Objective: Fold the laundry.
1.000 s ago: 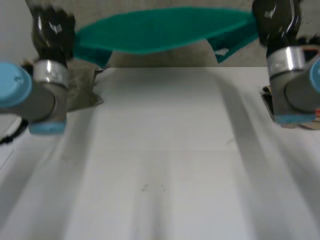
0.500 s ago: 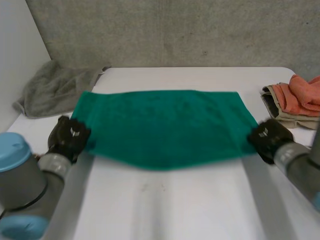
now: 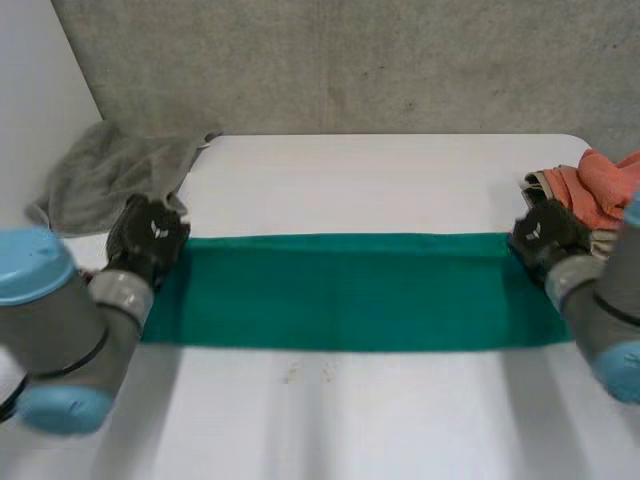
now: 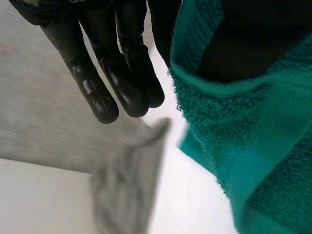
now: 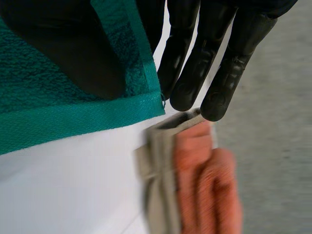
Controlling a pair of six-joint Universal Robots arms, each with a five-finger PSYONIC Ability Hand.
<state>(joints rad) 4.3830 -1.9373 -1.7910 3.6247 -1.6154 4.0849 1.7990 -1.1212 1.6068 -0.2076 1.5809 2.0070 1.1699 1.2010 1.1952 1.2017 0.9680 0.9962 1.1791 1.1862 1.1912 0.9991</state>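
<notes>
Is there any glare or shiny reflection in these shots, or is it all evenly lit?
Head view: the white table and green towel look evenly lit, without glare. Left wrist view: small glints on the black fingers of the left hand. Right wrist view: a softer sheen on the fingertips of the right hand.

Green towel [image 3: 350, 290], grey rag [image 3: 110, 175] (plain), orange garment [image 3: 610, 180]

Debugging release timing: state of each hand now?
Left hand: pinching the green towel at a corner.
Right hand: pinching its other far corner.
</notes>
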